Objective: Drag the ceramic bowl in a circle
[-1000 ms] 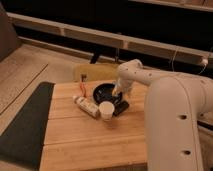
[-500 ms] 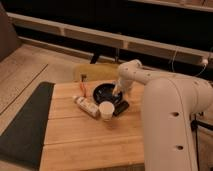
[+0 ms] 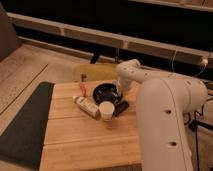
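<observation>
The ceramic bowl [image 3: 105, 92] is round, shallow and glossy black, and sits at the far middle of the wooden table [image 3: 85, 140]. My white arm reaches over the table's right side, and the gripper [image 3: 118, 90] is down at the bowl's right rim. A small white paper cup [image 3: 106, 110] stands just in front of the bowl. A flat black rectangular object [image 3: 120, 108] lies to the right of the cup, below the gripper.
A white bottle [image 3: 86, 106] lies on its side left of the cup, with a small red-orange item [image 3: 82, 90] behind it. A yellow chair [image 3: 95, 73] stands behind the table. A dark mat [image 3: 22, 125] lies on the floor at the left.
</observation>
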Robot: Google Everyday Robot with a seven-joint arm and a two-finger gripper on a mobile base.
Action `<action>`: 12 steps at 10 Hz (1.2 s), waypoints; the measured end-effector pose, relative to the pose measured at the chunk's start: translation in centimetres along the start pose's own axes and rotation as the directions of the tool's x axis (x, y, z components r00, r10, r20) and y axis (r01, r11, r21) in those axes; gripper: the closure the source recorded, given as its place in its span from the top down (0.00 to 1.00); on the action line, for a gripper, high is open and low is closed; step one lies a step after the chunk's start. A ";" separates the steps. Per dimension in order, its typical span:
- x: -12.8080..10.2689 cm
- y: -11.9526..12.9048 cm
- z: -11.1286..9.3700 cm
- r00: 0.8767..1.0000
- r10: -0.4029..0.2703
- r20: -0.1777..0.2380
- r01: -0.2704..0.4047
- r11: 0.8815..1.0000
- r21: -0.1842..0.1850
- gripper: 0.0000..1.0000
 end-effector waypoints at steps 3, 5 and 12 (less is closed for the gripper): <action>-0.5 0.8 -1.1 1.000 0.005 0.008 -0.005 1.000 -0.016 0.00; 0.1 0.7 -1.3 1.000 0.001 -0.005 -0.001 1.000 -0.002 0.00; -0.2 -2.4 0.4 0.996 0.066 -0.064 -0.058 0.991 0.118 0.00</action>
